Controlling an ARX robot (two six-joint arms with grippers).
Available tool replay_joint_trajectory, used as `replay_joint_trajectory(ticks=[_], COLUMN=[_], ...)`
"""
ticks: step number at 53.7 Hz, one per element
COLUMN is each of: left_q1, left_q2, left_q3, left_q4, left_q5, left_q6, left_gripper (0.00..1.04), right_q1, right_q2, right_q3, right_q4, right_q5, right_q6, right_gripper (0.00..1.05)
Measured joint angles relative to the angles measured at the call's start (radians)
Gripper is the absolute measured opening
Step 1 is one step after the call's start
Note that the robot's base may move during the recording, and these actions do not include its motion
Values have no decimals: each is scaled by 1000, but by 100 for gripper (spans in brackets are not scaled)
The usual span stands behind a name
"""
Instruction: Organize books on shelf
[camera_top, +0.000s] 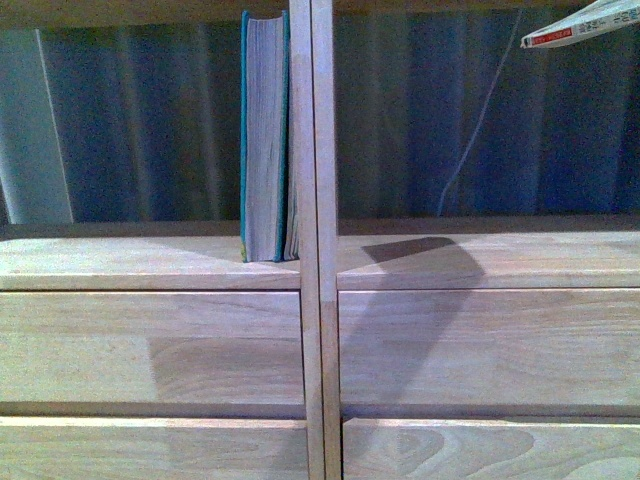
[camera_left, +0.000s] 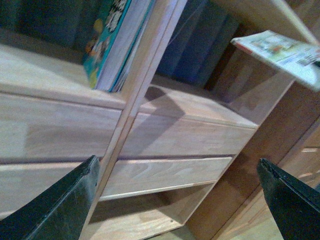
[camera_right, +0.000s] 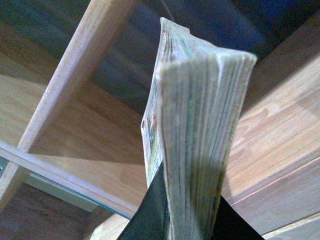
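In the left bay of the pale wood shelving unit, the teal book stands upright with its long axis vertical. Its greyish page edges face out into the room, and it sits close against the twin uprights. A sliver of further pages shows between book and wood; I cannot tell what it belongs to. A pleated blue curtain hangs behind, and flat drawer fronts run below.

Past the uprights, a thin pale cord dangles at the back of the right bay. High at the right, the white paperback hangs in the air, well apart from the teal book. It lies nearly flat, with the end nearer the middle lower.

Only the left wrist view shows the teal book's illustrated cover and a brown cabinet beside the unit. There the left claw is spread wide, holding nothing. The right wrist view shows the right claw clamped across the paperback, one finger on each cover, page edges toward the camera.
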Motion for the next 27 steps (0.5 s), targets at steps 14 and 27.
replay_joint_trajectory(ticks=[14, 27], left_q1=[6, -67], left_q2=[243, 485], left_q3=[193, 343], left_q4=[309, 834], left_q5=[264, 267], left_q6=[-273, -742], left_gripper=[97, 97], right_q1=[51, 179], right_q2=[-14, -27], right_q3=[3, 50], right_q4=[3, 43], right_q5=[3, 21], right_q6=[-37, -102], right_gripper=[7, 7])
